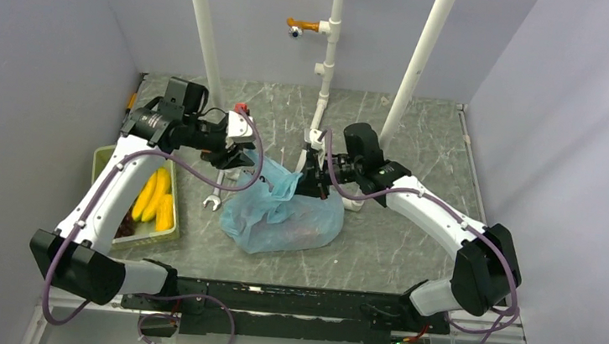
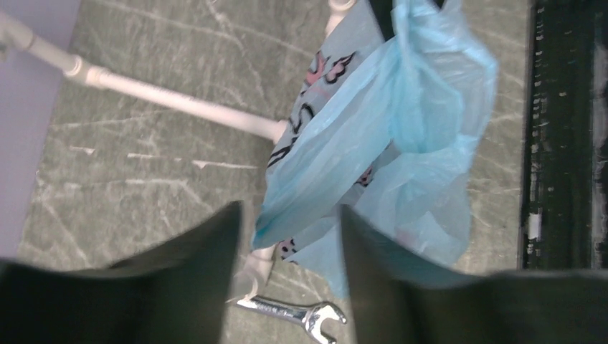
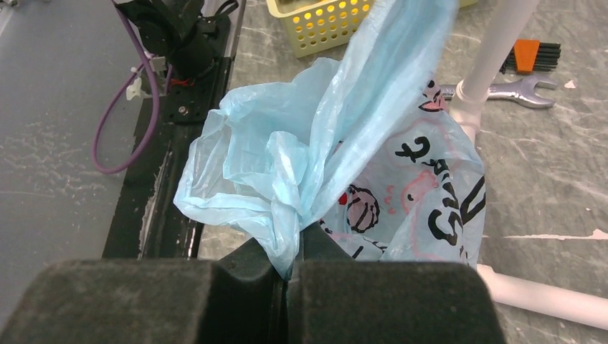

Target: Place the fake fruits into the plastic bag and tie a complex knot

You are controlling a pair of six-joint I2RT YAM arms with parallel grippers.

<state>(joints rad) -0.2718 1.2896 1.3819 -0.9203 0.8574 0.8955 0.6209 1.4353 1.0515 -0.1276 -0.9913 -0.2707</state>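
Observation:
The light-blue plastic bag [image 1: 280, 216] lies mid-table, with reddish fake fruits [image 1: 302, 231] dimly showing through it. My right gripper [image 1: 310, 181] is shut on a bunched strip of the bag's upper plastic [image 3: 287, 193] and holds it up; the jaws [image 3: 289, 251] pinch it tight. My left gripper [image 1: 239, 161] is open at the bag's left side. In the left wrist view a bag edge [image 2: 308, 193] hangs between its spread fingers [image 2: 193, 272]. Yellow bananas [image 1: 155, 196] and a dark grape bunch [image 1: 126, 224] lie in the basket. No knot with tails is in view.
A yellow-green basket [image 1: 108, 161] stands at the left. A steel wrench [image 1: 211, 202] lies just left of the bag, under the left gripper [image 2: 301, 314]. White pipe uprights [image 1: 322, 98] rise behind the bag. A black rail [image 1: 272, 299] runs along the near edge.

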